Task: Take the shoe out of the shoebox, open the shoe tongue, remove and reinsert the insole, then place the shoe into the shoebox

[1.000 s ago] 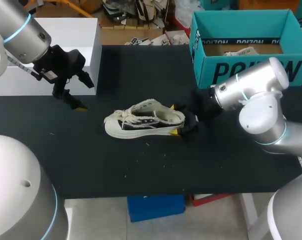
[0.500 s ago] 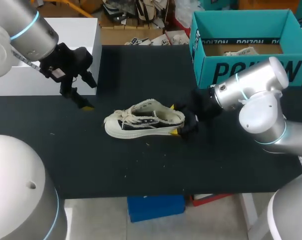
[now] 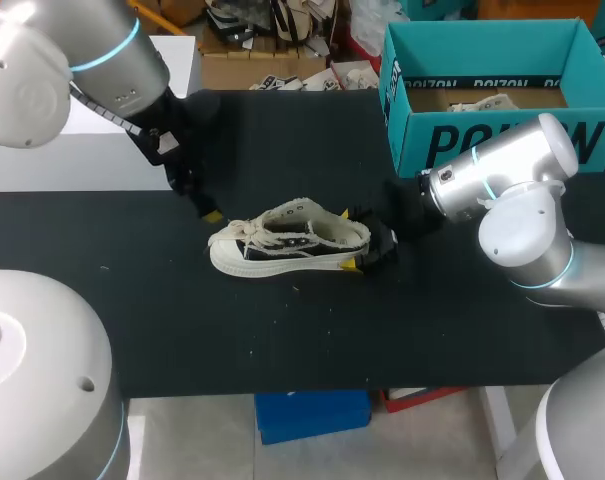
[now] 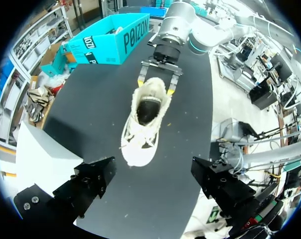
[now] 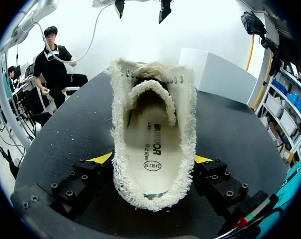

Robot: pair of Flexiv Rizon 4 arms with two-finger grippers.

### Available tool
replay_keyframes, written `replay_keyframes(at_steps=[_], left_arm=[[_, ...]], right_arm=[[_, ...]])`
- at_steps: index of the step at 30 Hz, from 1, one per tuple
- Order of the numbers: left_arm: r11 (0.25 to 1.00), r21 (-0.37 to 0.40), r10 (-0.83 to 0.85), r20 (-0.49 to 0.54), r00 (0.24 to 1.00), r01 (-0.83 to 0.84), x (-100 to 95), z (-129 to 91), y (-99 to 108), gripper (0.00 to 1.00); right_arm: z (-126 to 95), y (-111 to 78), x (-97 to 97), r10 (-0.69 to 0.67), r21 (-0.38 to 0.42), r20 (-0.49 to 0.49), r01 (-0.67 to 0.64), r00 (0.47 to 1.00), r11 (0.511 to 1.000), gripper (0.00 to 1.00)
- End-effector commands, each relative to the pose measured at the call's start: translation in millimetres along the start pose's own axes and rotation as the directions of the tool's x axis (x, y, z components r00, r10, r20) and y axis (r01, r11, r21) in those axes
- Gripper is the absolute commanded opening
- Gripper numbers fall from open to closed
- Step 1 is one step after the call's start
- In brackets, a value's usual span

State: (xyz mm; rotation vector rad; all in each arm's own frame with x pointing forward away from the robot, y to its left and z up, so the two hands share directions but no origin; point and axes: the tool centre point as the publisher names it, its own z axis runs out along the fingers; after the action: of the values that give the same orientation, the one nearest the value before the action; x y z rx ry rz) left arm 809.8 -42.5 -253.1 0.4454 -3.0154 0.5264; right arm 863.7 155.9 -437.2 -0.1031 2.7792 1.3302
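A cream-and-black canvas shoe point(image 3: 282, 243) lies on its sole on the black table, toe to the left. My right gripper point(image 3: 349, 240) is shut on its heel, one yellow tip pressed against each side. In the right wrist view the shoe point(image 5: 152, 134) stands between the fingers point(image 5: 103, 158), and the cream insole shows inside. My left gripper point(image 3: 204, 205) hangs open just behind and left of the toe, with nothing in it. The left wrist view looks along the shoe point(image 4: 143, 119) to my right gripper point(image 4: 157, 84) at the far end. The teal shoebox point(image 3: 502, 140) stands open at the back right.
A white box point(image 3: 172, 70) stands at the table's back left, close behind my left arm. The shoebox point(image 4: 110, 42) holds some paper. Bare black tabletop lies in front of the shoe, up to the near edge point(image 3: 282, 385).
My left arm has swung right, from near the white box to just beside the shoe's toe. The shoe and my right arm have stayed still.
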Motion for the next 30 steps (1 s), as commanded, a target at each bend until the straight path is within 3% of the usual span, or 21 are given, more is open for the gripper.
replay_keyframes(at_steps=[1, 4, 9, 13, 15, 17, 18, 20, 30], left_arm=[[1.0, -0.005, 0.0, -0.002, 1.0, 0.0, -1.3, 1, -1, 1.0], [1.0, -0.005, 0.0, -0.002, 1.0, 0.0, -1.3, 1, -1, 1.0], [0.968, 0.023, -0.25, 0.019, 0.968, 0.25, 7.0, 11, -20, 1.0], [0.853, -0.011, -0.521, -0.037, 0.853, 0.521, 7.5, 14, -33, 1.0], [0.803, -0.039, -0.592, 0.071, 0.803, 0.595, 6.9, 18, -36, 1.0], [0.74, -0.079, -0.664, 0.069, 0.744, 0.668, 3.3, 23, -39, 1.0], [0.703, -0.063, -0.707, 0.044, 0.706, 0.708, 1.1, 25, -41, 1.0], [0.69, -0.013, -0.724, -0.005, 0.69, 0.724, 3.0, 25, -47, 1.0], [0.69, -0.013, -0.724, -0.005, 0.69, 0.724, 3.0, 25, -47, 1.0]], right_arm=[[4, -1.3, -1.9, 0.001, 0.001, 0.001, -0.001, 1.0, 1.0, 0.0], [4, -1.3, -1.9, 0.001, 0.001, 0.001, -0.001, 1.0, 1.0, 0.0], [4, -1.3, -1.9, 0.001, 0.001, 0.001, -0.001, 1.0, 1.0, 0.0], [4, -1.3, -1.9, 0.001, 0.001, 0.001, -0.001, 1.0, 1.0, 0.0], [4, -1.3, -1.9, 0.001, 0.001, 0.001, -0.001, 1.0, 1.0, 0.0], [4, -1.3, -1.9, 0.001, 0.001, 0.001, -0.001, 1.0, 1.0, 0.0], [4, -1.3, -1.9, 0.001, 0.001, 0.001, -0.001, 1.0, 1.0, 0.0], [4, -1.3, -1.9, 0.001, 0.001, 0.001, -0.001, 1.0, 1.0, 0.0], [4, -1.3, -1.9, 0.001, 0.001, 0.001, -0.001, 1.0, 1.0, 0.0]])
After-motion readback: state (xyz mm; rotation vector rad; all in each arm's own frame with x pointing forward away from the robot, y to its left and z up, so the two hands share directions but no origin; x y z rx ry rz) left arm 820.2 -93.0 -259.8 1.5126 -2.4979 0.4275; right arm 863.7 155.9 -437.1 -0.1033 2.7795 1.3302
